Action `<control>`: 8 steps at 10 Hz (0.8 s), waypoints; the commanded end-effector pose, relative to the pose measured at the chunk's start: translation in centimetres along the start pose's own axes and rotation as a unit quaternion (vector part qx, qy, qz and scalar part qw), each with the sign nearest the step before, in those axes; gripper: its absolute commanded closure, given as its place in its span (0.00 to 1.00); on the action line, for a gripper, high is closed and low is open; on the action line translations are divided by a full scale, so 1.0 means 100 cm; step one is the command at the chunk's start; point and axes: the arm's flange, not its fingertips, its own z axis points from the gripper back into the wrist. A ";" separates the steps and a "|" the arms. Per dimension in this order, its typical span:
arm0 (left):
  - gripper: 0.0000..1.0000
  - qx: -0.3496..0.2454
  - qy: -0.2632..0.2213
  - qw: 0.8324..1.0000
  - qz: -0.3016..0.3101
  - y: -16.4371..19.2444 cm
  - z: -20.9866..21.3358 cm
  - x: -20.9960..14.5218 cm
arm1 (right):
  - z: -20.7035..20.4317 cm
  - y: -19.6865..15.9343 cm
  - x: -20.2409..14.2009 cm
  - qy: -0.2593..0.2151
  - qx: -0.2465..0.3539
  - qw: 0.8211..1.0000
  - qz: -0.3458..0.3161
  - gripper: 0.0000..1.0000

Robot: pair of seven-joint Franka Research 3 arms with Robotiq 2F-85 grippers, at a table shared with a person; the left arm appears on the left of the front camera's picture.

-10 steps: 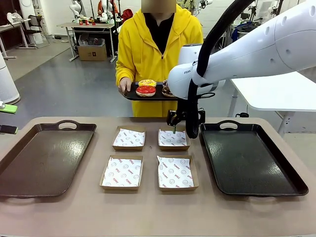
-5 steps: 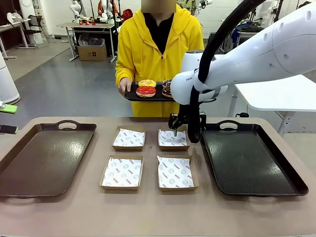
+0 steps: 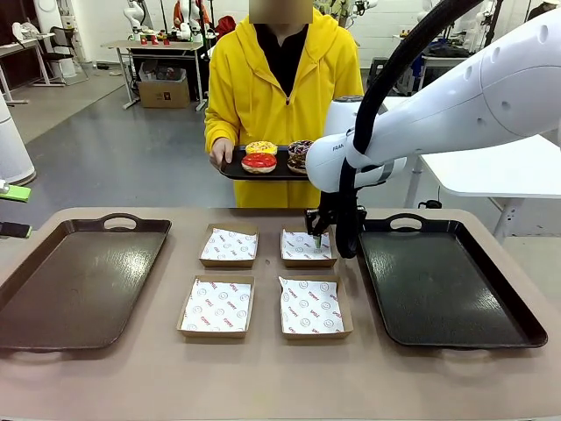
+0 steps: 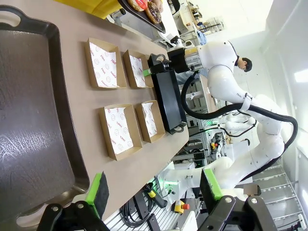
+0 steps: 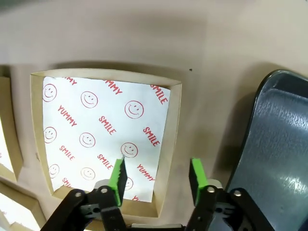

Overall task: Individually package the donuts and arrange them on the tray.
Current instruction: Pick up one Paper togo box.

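Lower now than a moment ago, the right gripper (image 3: 316, 239) dips to the far right paper-lined box (image 3: 308, 248). From the front its fingers look tiny. Its wrist view shows the green pads (image 5: 118, 175) apart, with the box's side wall between them. The left gripper (image 4: 154, 185) is wide open above the left tray (image 4: 29, 120). The donuts (image 3: 260, 160) sit on the small tray (image 3: 237, 172) the person holds.

Right arm (image 3: 491, 88) covers part of sprinkled donut (image 3: 299, 146).

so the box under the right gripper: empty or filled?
Empty: the box holds just its printed liner; the donuts sit on the person's tray.
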 end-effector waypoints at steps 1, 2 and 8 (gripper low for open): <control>0.00 -0.003 -0.002 1.000 -0.001 0.000 0.001 0.000 | -0.002 -0.006 -0.004 -0.003 0.017 1.000 -0.001 1.00; 0.00 -0.003 -0.002 1.000 -0.001 0.000 0.001 0.000 | -0.003 -0.006 -0.004 -0.001 0.020 1.000 -0.004 1.00; 0.00 -0.003 -0.002 1.000 -0.001 0.000 0.001 0.000 | -0.001 -0.011 -0.005 -0.010 0.016 0.999 -0.035 1.00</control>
